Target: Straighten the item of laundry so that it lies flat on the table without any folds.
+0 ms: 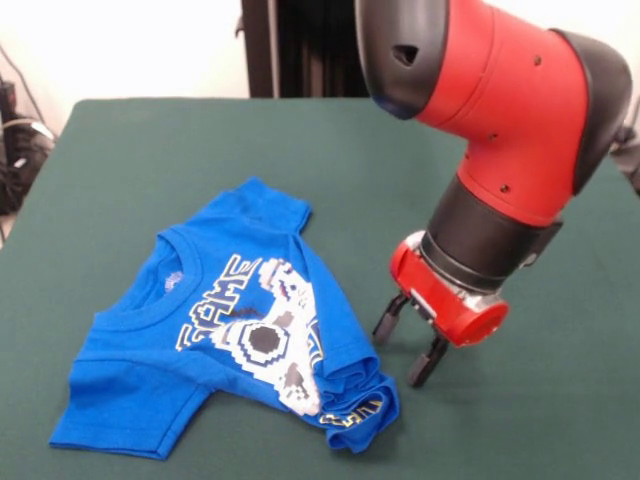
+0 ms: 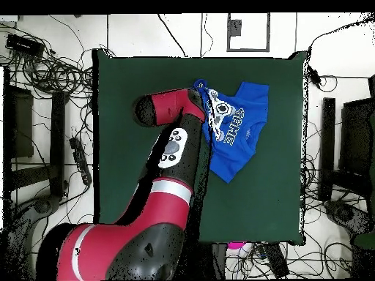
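Closest to the front camera, the blue T-shirt sits on the near-left part of the green table. It's pretty rumpled: the bottom hem is bunched into a wad at the near right, and a diagonal fold runs up the right side, so it covers part of the print. One sleeve lies flat at the near left and the other pokes up toward the far side. The neck hole faces left.

Just right of that bunched hem is the gripper, with its two dark fingers spread apart and nothing between them. The tips look like they're just above the felt, though I honestly can't tell if they're touching. They're close to the shirt but not on it.

Behind that, the red and black arm comes down from the top right, wrist tilted toward the shirt. From overhead the arm covers the shirt's edge.
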